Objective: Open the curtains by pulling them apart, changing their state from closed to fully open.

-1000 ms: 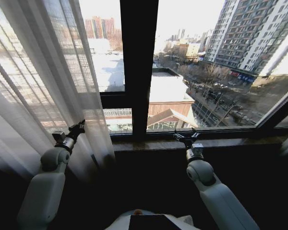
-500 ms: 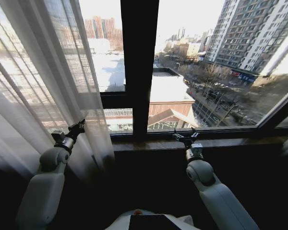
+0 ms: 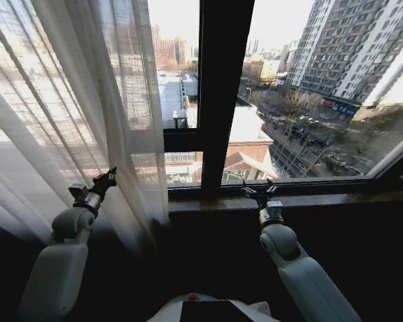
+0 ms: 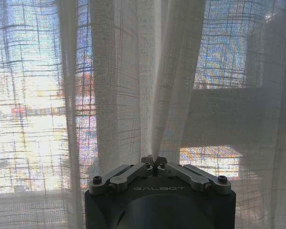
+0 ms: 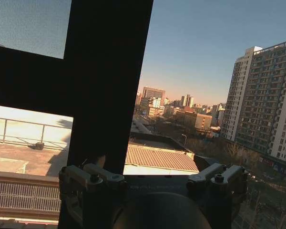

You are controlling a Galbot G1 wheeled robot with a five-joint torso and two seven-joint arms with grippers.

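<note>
The left panel of the curtains (image 3: 74, 114) hangs sheer and white over the left part of the window, its pleated edge falling to about the sill. My left gripper (image 3: 109, 178) is shut on a fold of that panel low down. In the left wrist view the fingertips (image 4: 154, 160) pinch the fabric of the curtains (image 4: 133, 76), which bunches upward from the pinch. My right gripper (image 3: 260, 190) is held out just before the window sill, right of the dark post, open with nothing between its fingers. The right wrist view has the right gripper (image 5: 152, 174) with fingers spread wide.
A thick dark window post (image 3: 225, 94) stands upright in the middle, with a crossbar left of it. The dark sill (image 3: 322, 199) runs along under the glass. Bare glass to the right looks out on buildings and a street. Below the sill all is dark.
The dark window post has shifted right, but the camera has not moved. The left gripper stays shut on the curtain fold and the right gripper stays open by the sill.
</note>
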